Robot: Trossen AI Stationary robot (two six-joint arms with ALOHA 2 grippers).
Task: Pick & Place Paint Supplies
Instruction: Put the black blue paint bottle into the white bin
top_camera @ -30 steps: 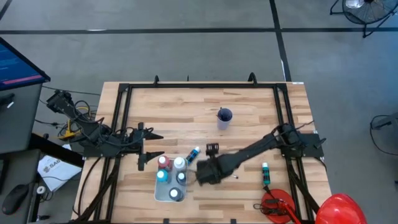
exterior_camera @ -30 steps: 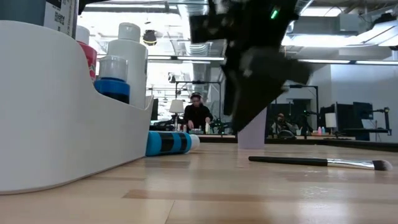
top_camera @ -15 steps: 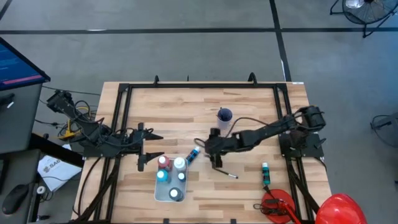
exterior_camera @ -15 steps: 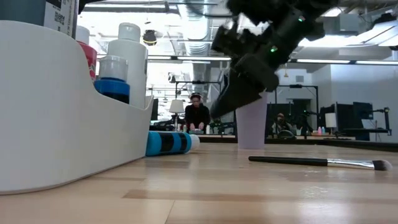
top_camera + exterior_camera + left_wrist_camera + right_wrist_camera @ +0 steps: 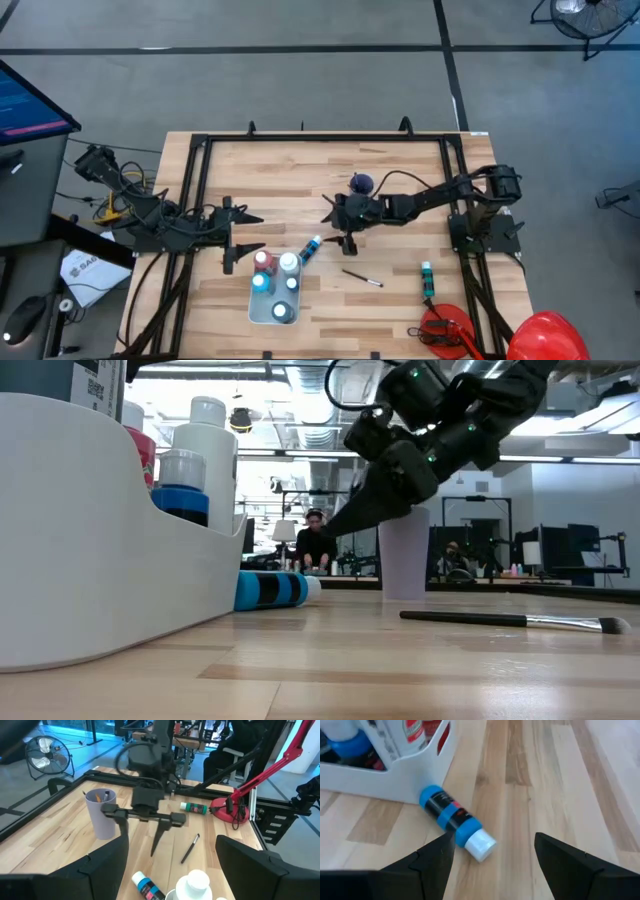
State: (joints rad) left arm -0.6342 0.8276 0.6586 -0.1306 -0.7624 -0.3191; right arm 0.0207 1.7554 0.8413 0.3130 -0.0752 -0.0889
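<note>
SITE: you are working in a robotics lab or workshop | FLOOR: bare grey concrete with dark tape lines | BENCH: wooden table [image 5: 300, 165] in a black metal frame | ROOM: a person [image 5: 316, 545] is sitting at far benches, a fan [image 5: 44, 764] is standing nearby

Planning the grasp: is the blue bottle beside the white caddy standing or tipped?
Tipped: the blue bottle lies on its side on the table, white cap pointing away from the caddy.

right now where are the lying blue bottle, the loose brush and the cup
blue bottle [image 5: 451, 816], right wrist view, on its black label
brush [image 5: 470, 619], low view, on the dark handle
cup [image 5: 101, 815], left wrist view, on its side wall
</note>
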